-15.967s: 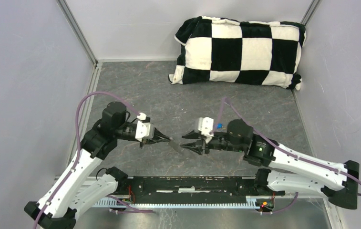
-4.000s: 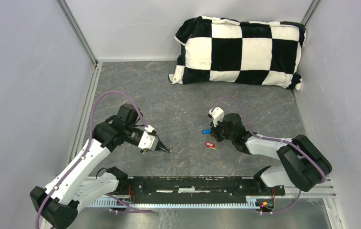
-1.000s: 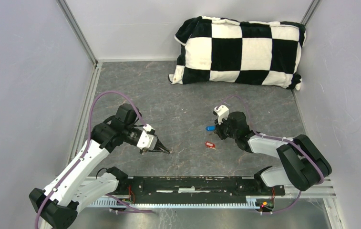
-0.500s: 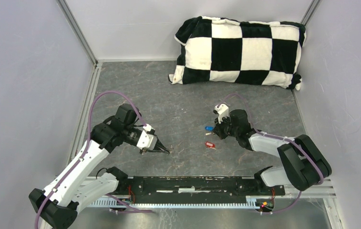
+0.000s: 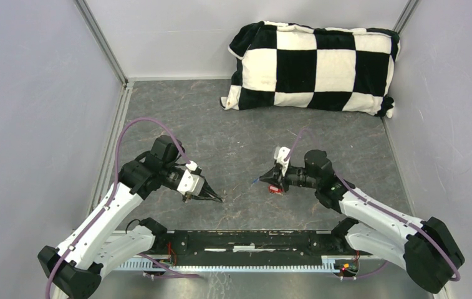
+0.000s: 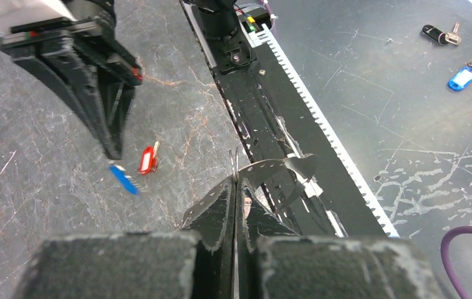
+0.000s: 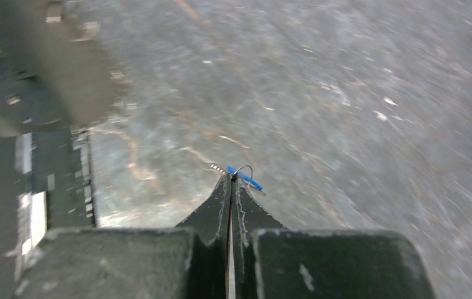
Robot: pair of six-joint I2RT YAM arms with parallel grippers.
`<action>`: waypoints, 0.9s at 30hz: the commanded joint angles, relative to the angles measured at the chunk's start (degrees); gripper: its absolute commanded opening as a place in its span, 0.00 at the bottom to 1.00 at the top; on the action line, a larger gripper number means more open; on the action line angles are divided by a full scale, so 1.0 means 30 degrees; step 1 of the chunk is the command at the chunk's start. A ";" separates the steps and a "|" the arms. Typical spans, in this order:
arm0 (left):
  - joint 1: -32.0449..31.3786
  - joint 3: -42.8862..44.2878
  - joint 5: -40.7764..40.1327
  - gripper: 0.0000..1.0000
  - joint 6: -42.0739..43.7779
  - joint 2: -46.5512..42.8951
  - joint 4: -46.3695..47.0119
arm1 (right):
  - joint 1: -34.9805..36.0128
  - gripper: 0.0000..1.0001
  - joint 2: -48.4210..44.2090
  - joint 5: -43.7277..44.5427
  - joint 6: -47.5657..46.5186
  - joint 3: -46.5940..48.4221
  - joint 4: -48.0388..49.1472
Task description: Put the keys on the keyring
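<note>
My right gripper is shut on the blue key and holds it well above the table, the key sticking out past the closed tips. On the table below lies the red key, which also shows in the left wrist view next to the hanging blue key. My left gripper is shut on the keyring, a floppy grey perforated band curling out to the right of its tips. A short stretch of table separates the two grippers, which point at each other.
A black-and-white checkered pillow lies against the back wall. A black rail runs along the near edge between the arm bases. Beyond the rail, on a lower surface, lie several loose tagged keys. Grey walls close in both sides.
My right gripper closed on the blue key, lifted it and swung it left and nearer, toward the left gripper. The red key and the left arm stayed put.
</note>
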 commanded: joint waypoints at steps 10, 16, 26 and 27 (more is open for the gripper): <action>0.0068 0.0483 0.1443 0.02 -0.0286 -0.0392 0.0495 | 0.3815 0.01 -0.0109 -0.5753 -0.4568 0.6228 -0.5990; 0.0072 0.0775 0.1810 0.02 0.0085 -0.0141 0.0466 | 0.5032 0.00 0.1462 -0.6557 -0.6453 0.9563 -0.9596; 0.0058 0.0718 0.1832 0.02 0.0765 -0.0475 0.0526 | 0.6810 0.00 0.4090 -0.5475 -0.9719 1.4157 -1.5636; 0.0058 0.0731 0.1803 0.02 0.0879 -0.0496 0.0530 | 0.6904 0.00 0.4282 -0.5425 -0.9897 1.4449 -1.6011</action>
